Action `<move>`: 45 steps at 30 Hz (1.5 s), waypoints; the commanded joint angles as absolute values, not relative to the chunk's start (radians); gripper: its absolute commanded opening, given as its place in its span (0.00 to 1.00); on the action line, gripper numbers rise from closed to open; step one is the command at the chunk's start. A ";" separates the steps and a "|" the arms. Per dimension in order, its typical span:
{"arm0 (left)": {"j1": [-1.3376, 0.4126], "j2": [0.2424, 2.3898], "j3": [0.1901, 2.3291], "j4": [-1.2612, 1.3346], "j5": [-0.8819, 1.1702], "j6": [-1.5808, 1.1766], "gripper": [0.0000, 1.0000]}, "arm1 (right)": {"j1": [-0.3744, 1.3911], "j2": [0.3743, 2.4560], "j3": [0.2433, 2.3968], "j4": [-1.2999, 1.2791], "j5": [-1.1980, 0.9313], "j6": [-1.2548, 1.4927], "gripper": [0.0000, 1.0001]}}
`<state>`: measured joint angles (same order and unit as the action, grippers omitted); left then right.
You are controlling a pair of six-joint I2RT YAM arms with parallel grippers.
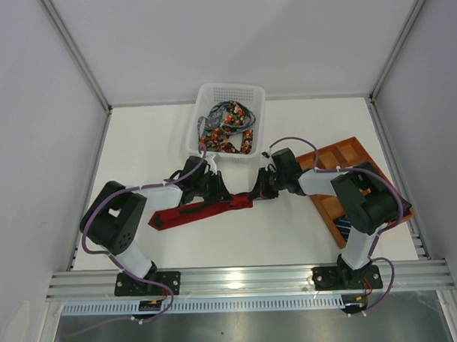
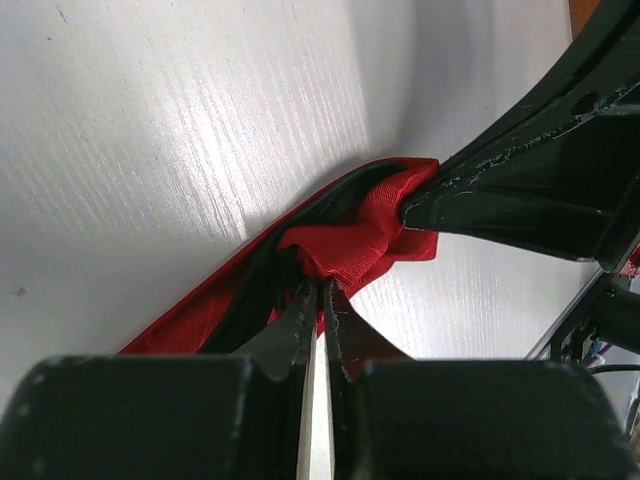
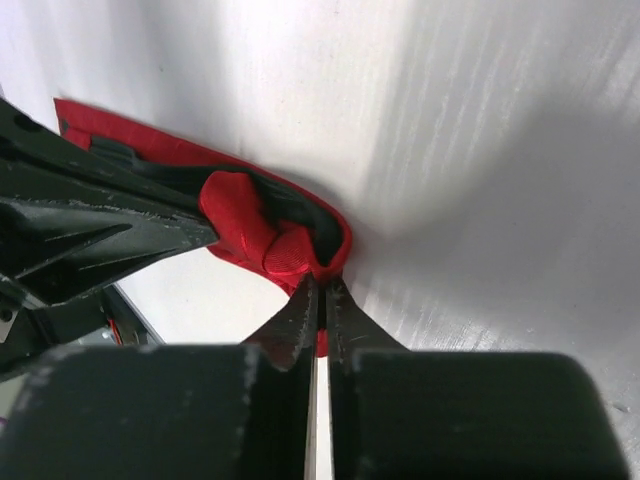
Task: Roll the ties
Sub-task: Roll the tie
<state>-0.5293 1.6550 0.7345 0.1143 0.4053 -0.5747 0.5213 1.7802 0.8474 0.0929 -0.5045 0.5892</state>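
Tips of the left end effector (image 2: 320,295) are pinched together on a bunched fold of the red tie (image 2: 365,235). Facing it, the right end effector (image 3: 322,290) is closed on the same folded end, nipping the fabric's edge. The rest of that tie lies flat mid-counter (image 1: 137,144), running toward the left edge. Dotted ties (image 1: 227,130) fill the basket (image 1: 229,87) at the far edge. The tray (image 1: 340,148) sits by the right edge.
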 commanded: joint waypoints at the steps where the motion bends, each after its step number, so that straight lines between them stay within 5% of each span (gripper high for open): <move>1: -0.523 1.669 0.713 0.080 0.385 -0.535 0.08 | 0.531 1.752 0.861 0.065 -0.496 0.586 0.00; 8: -0.528 1.669 0.693 0.118 0.414 -0.561 0.08 | 0.598 1.720 1.074 -0.354 -0.433 0.520 0.00; 17: -0.577 1.695 0.686 0.166 0.428 -0.598 0.07 | 0.710 1.730 1.224 -0.532 -0.299 0.492 0.00; 45: -0.606 1.566 0.554 0.195 0.385 -0.670 0.09 | 0.762 1.957 1.374 -0.494 -0.239 0.603 0.00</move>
<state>-0.5930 1.6180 0.5892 0.2432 0.3862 -0.6743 0.7609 1.9087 1.3304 -0.4965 -0.2962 0.6205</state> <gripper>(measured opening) 0.085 0.021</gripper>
